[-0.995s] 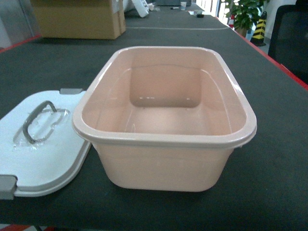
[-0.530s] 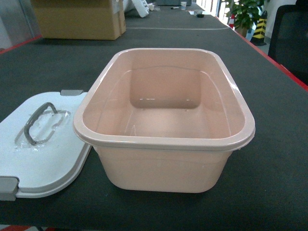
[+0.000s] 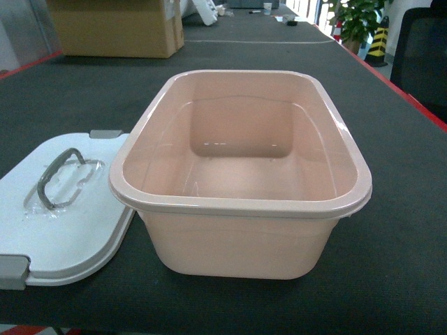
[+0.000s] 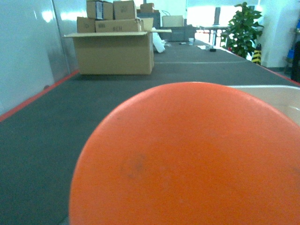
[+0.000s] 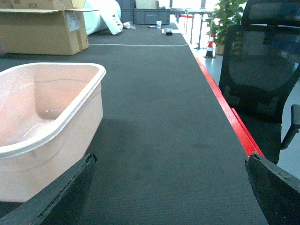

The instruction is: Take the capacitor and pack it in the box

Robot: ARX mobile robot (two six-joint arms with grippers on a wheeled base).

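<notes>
Left tool's capacitor blocks its view; lid beside box.

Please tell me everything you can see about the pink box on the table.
The box is a pale pink rectangular tub of glossy, plastic-looking material, with rounded corners and a thick rolled rim. It stands upright and open on the dark table, with nothing visible inside. Its white lid, with grey handle and latches, lies flat to the left, its edge passing under the rim. The right wrist view shows the box's right corner.
</notes>
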